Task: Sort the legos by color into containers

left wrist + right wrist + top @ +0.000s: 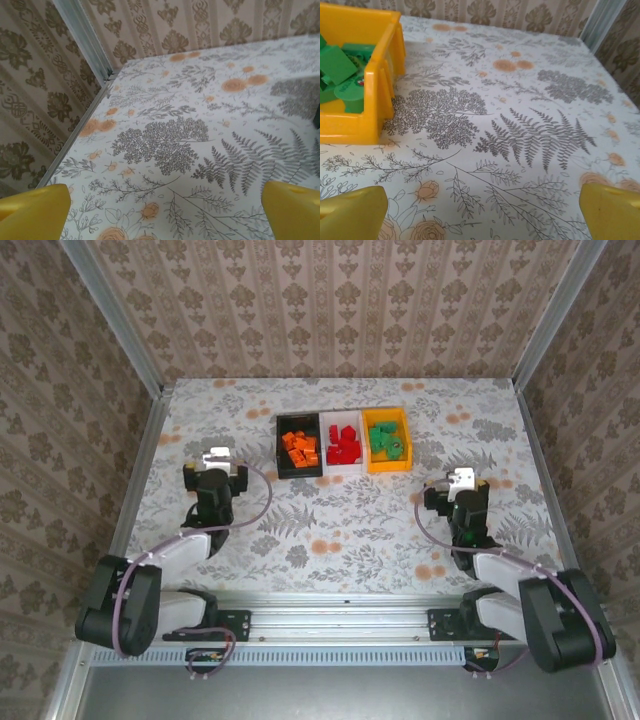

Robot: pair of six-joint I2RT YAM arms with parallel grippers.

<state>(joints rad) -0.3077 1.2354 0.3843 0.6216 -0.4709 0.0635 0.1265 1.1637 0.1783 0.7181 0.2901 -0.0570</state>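
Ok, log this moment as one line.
left hand: open, empty | right hand: open, empty | orange legos: black bin | red legos: white bin | green legos: orange-yellow bin | status: looks sorted

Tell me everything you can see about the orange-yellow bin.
The orange-yellow bin is a small, rectangular, open-topped container of glossy-looking plastic with a thickened rim. It stands upright on the flowered table, rightmost in a row of three, close beside the white bin. Inside lies a loose pile of green legos.
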